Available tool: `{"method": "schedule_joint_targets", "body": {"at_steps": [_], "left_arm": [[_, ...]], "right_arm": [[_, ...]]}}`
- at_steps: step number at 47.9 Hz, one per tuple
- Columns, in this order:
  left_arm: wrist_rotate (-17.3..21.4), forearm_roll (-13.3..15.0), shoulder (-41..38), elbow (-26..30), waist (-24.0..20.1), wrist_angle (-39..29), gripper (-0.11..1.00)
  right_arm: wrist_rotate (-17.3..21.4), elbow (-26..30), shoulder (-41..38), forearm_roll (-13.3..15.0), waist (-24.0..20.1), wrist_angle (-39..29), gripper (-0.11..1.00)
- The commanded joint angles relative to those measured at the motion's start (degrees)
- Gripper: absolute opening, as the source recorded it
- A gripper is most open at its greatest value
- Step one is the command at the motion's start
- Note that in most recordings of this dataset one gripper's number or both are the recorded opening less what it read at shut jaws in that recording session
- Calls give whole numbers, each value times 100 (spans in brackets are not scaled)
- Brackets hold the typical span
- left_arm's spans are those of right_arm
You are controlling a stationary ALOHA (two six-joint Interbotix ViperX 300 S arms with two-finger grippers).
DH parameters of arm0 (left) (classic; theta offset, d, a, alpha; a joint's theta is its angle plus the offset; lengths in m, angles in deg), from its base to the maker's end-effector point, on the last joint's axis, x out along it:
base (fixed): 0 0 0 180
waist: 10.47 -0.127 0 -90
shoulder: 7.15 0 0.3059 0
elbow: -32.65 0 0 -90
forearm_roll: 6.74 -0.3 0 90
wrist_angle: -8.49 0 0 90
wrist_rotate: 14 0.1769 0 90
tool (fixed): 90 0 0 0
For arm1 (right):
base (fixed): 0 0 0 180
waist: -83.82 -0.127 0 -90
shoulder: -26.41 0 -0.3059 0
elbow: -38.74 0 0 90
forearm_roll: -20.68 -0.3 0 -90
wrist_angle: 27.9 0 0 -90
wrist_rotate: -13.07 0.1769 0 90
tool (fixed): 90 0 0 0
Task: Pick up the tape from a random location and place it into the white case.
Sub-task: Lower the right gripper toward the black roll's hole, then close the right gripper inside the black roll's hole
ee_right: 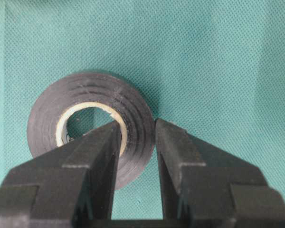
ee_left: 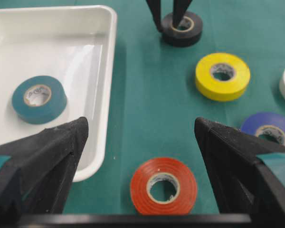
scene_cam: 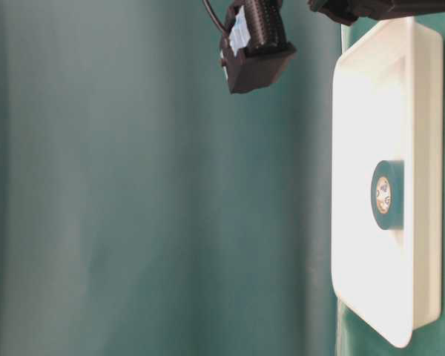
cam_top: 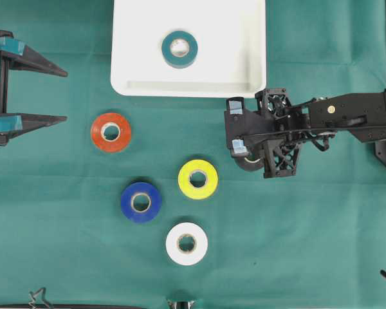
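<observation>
Everything sits on a plain dark green woven cloth (cam_top: 309, 244) with a fine dotted weave and no print. The shallow rectangular plastic white case (cam_top: 244, 38) is glossy plain white, and the round teal tape roll (cam_top: 179, 49) in it has a pale cardboard core with tiny dark lettering. Out on the cloth there's a round orange-red tape roll (cam_top: 111, 132), a bright yellow tape roll (cam_top: 197, 178), a deep blue tape roll (cam_top: 141, 201) and a white tape roll (cam_top: 186, 243), all with beige cores. The round black tape roll (ee_right: 92, 123) has a cream inner ring. The left gripper (cam_top: 32, 90) is matte black with teal patches; the right gripper (ee_right: 135, 156) is black too.
</observation>
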Motion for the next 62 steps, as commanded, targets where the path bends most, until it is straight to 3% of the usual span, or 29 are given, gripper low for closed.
{"method": "schedule_joint_targets", "body": {"at_steps": [1,23,43,62], "left_arm": [[-9,18,-18,53,-9,44,98],[-9,18,-18,62,-9,44,98],[-9,18,-18,62,-9,35,98],[-9,18,-18,62,-9,35,98]], "right_arm": [[-9,53,114,18,18,26,23],[-9,220,896,18,18,-431,23],[0,984,1802,18,9,-2224,23],[0,1635,2109,18,18,-3428,23]]}}
